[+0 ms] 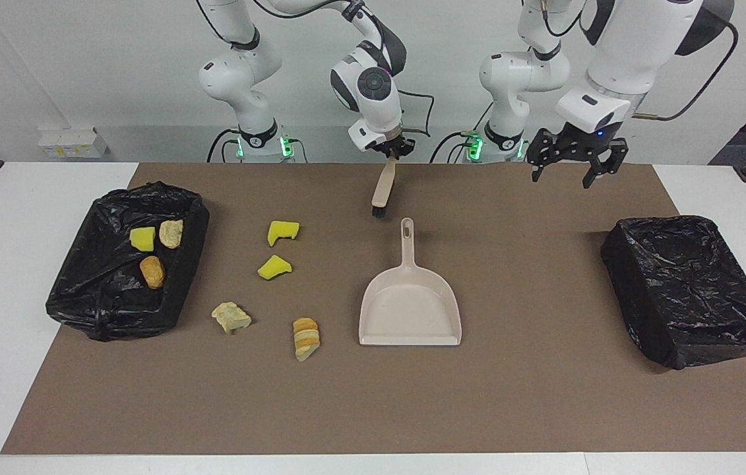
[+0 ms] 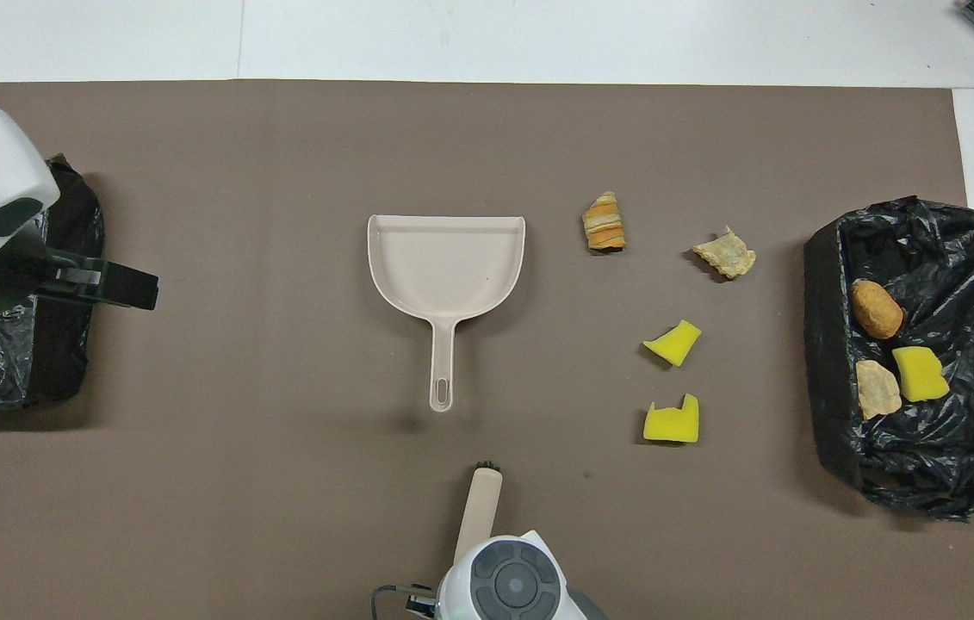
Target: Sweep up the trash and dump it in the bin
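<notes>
While 4 scraps of trash are spread on the brown mat (image 1: 544, 409), the tool-pickup step is judged to be in hand: the brush (image 1: 382, 188) is gripped at its handle end by the right gripper (image 1: 391, 153), whose fingertips are closed on it, and it hangs tilted with its black bristles low over the mat, just nearer the robots than the dustpan (image 1: 410, 307). Whether the bristles touch the mat cannot be told.

3 pieces are already seen inside the black-lined bin (image 1: 92, 303) at the right arm's end of the table: a yellow sponge (image 1: 142, 238), a tan lump (image 1: 171, 233) and an orange-brown lump (image 1: 152, 271). On the mat between that bin and the dustpan are found 2 yellow chunks (image 1: 283, 231) (image 1: 274, 267), a pale crust (image 1: 231, 316) and a striped bread slice (image 1: 306, 338); the bread slice lies nearest the dustpan.

The left gripper (image 1: 571, 167) is held in the air with its fingers spread wide and nothing in them, over the mat about midway between its front and back edges, between the dustpan handle (image 1: 406, 239) and the second bin (image 1: 689, 290) at the left arm's end.

For the next move, the dustpan handle would probably need to be taken by the left gripper, and the brush carried over to the loose scraps, so that they can be swept into the pan's open mouth.
</notes>
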Available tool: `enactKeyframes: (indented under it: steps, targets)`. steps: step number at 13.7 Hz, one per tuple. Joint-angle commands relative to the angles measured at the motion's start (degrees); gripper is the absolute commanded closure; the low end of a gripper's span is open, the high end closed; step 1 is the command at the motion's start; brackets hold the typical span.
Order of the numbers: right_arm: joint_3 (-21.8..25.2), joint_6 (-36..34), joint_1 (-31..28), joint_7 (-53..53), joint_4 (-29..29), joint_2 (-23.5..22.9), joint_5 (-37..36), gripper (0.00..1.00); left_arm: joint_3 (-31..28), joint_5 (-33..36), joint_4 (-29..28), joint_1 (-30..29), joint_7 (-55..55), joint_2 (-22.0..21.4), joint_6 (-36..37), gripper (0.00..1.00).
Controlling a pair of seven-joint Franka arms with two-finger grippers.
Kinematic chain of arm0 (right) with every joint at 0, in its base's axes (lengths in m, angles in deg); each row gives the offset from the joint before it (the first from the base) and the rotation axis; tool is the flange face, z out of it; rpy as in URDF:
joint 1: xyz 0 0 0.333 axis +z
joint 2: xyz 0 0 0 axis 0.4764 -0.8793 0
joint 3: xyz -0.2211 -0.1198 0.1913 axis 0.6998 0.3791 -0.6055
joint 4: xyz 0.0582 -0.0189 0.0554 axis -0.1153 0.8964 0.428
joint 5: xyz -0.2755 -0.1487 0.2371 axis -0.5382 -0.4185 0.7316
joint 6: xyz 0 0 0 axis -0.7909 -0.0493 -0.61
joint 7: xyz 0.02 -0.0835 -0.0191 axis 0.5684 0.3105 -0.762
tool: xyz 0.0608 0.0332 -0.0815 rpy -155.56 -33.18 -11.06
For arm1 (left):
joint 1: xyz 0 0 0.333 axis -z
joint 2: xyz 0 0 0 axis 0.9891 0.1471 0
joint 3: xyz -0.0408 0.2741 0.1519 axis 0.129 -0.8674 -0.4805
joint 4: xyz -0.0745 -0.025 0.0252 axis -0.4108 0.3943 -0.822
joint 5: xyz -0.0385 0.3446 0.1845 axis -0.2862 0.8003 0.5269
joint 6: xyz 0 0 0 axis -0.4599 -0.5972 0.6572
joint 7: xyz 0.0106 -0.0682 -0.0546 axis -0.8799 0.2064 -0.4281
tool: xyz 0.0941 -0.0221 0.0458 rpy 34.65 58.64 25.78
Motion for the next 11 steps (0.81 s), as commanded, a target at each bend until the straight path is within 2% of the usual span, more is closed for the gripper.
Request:
enactKeyframes:
  steps: [1, 4, 6, 9, 11]
  targets:
    - [-0.12, -8.52, -8.58, -6.3, -4.92, 0.45, -4.97, 1.0, 2.83, -0.32, -4.81, 0.27, 5.13, -0.43, -6.14, 0.0]
    - [-0.2, -14.34, -17.81, -18.41, -9.67, 0.01, -9.37, 1.0, 8.18, -0.32, -10.16, 0.27, 11.19, 0.45, -12.99, 0.0]
    - [-0.2, -17.24, -23.52, -22.3, -13.27, -2.44, -12.44, 1.0, 12.05, -0.32, -13.86, 0.27, 17.33, 1.67, -19.23, 0.0]
    - [-0.2, -18.57, -29.07, -28.46, -17.23, -5.7, -23.15, 1.0, 16.45, 0.03, -15.28, 1.49, 25.25, 5.53, -22.77, 0.0]
    - [-0.2, -18.92, -33.1, -34.41, -19.87, -7.54, -32.02, 1.0, 16.55, 0.21, -17.99, 3.52, 28.34, 7.65, -28.54, 0.0]
